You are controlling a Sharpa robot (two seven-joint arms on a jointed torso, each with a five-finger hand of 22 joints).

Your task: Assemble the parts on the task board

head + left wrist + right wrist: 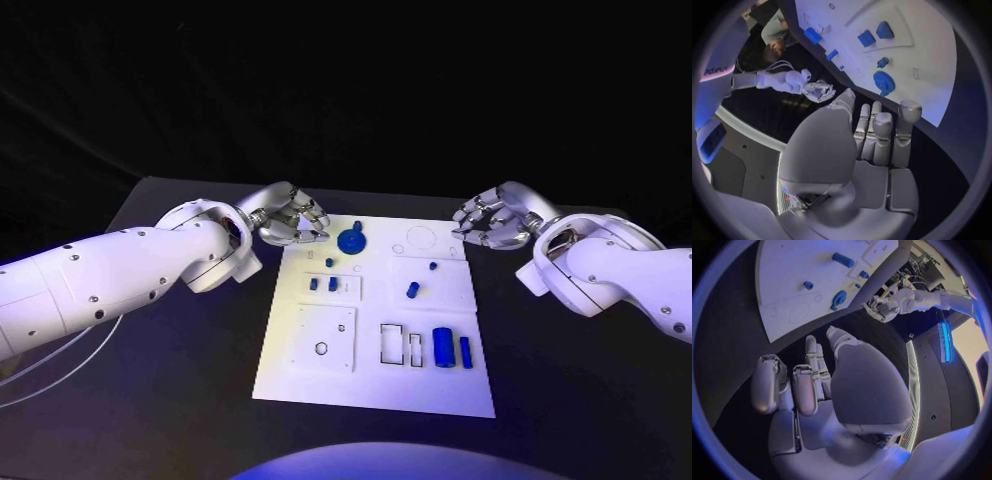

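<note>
A black table (pixel 173 400) lies under everything.

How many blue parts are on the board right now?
8: round part at far edge; small peg below; pair; two mid-right; two bars near edge. Smaller ones may be missed.

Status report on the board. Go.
Left hand and right hand open, holding nothing, off the far corners of the task board. Blue parts lie on it untouched. Nothing in the way.
</note>
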